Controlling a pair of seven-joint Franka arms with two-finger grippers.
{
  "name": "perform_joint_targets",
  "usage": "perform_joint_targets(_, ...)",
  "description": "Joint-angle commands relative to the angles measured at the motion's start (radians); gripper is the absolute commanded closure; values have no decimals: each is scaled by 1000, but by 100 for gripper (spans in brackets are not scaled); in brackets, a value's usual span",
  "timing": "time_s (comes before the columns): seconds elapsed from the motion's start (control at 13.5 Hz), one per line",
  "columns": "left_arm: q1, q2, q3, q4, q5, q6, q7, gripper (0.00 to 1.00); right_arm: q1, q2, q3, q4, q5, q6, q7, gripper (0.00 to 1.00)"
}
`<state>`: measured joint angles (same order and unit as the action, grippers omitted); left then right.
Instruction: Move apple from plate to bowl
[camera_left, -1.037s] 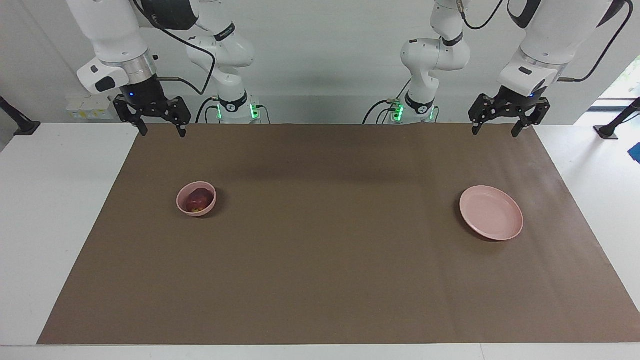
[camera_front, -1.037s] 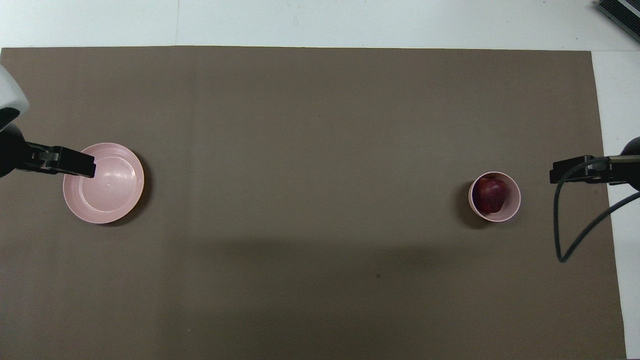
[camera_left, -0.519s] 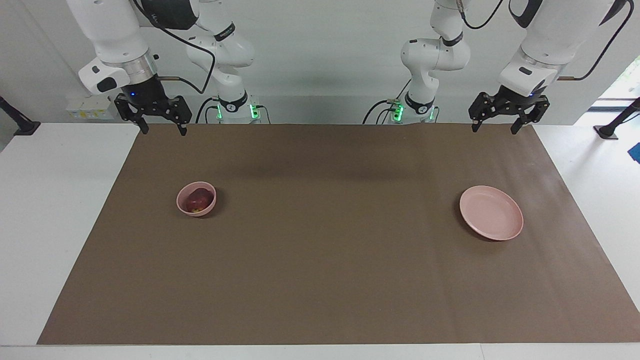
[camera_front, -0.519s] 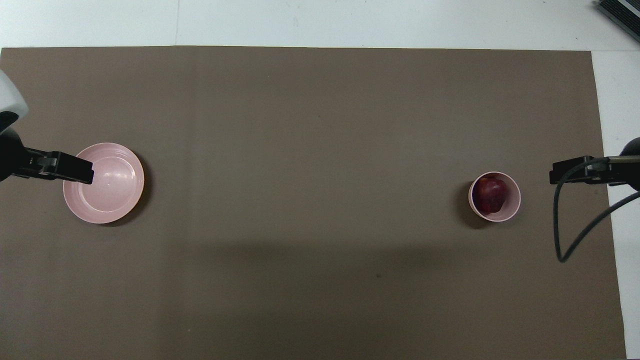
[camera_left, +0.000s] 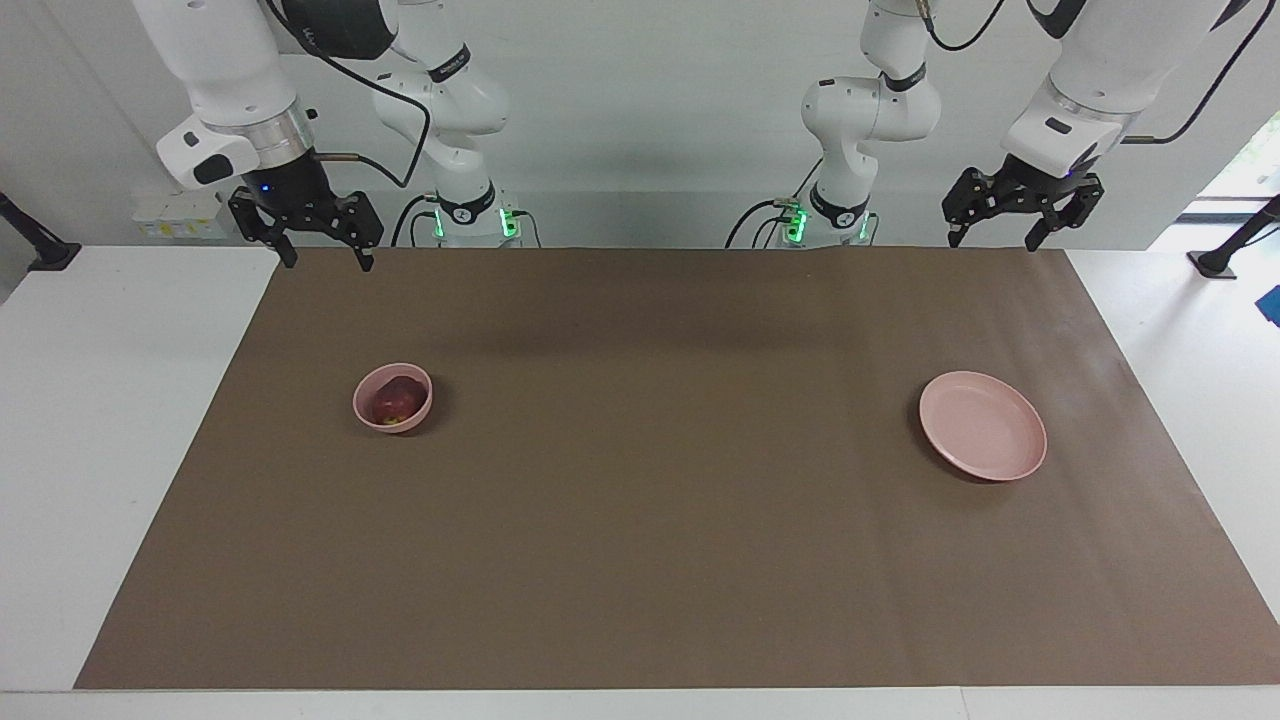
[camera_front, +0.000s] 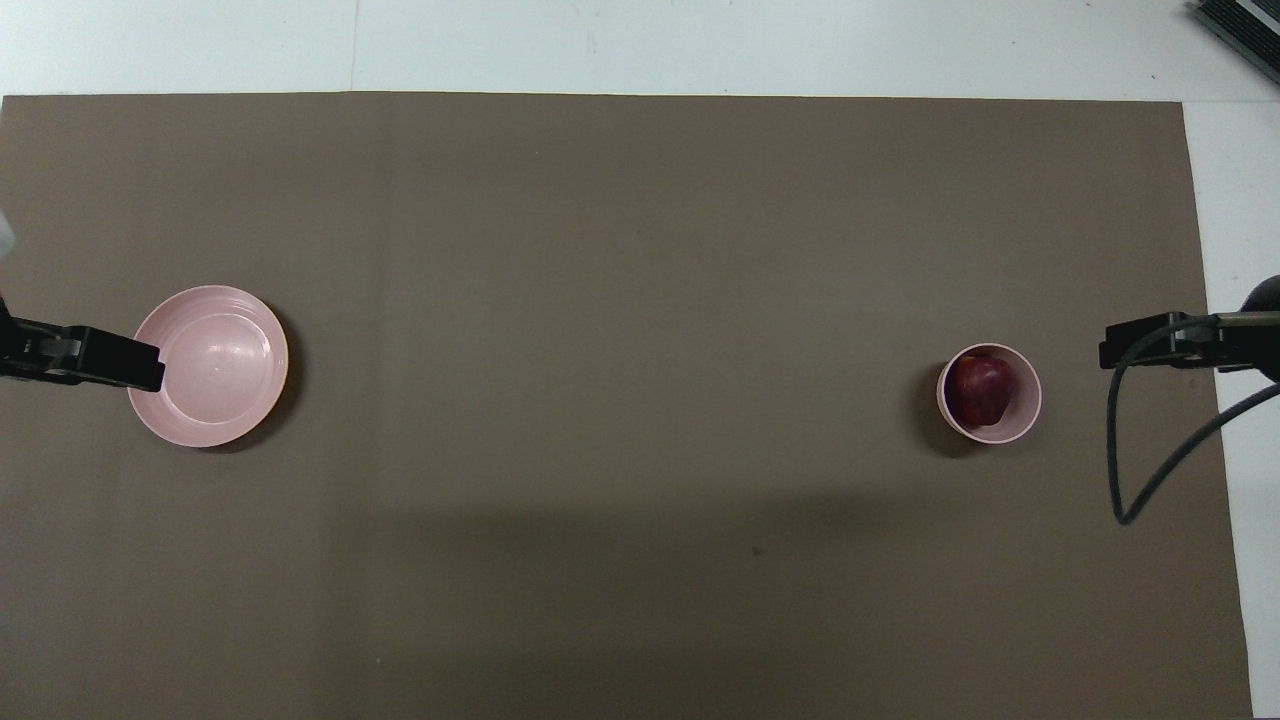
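The dark red apple (camera_left: 396, 401) (camera_front: 980, 390) lies inside the small pink bowl (camera_left: 411, 424) (camera_front: 1030, 418), toward the right arm's end of the table. Toward the left arm's end, the flat pink plate (camera_left: 983, 427) (camera_front: 215, 372) has nothing on it. My right gripper (camera_left: 328, 264) hangs open and holds nothing, in the air over the mat's edge by the robots. My left gripper (camera_left: 992, 241) is also open and holds nothing, raised over the same edge at the plate's end. Neither gripper touches anything.
A brown mat (camera_left: 640, 520) covers most of the white table (camera_left: 100, 420), with bare white margins at both ends. A black cable (camera_front: 1128, 480) loops down from the right arm near the bowl. A dark object (camera_front: 1240, 28) sits at one table corner.
The left gripper has risen and drawn back toward its base; from above it now covers only the plate's edge. The right gripper, apple, bowl and plate have stayed put.
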<state>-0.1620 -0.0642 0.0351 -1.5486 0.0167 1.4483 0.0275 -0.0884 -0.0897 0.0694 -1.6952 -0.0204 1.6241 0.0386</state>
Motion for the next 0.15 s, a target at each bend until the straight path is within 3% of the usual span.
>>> perform_joint_targets(0.0,-1,-8,-4,1,11,-15,8,0,-5,-4,3,-1,-7,-15,9,0)
perform_joint_targets(0.07,2,-8,-4,-1,9,-20,8,0,-5,-4,3,-1,-6,-17,9,0)
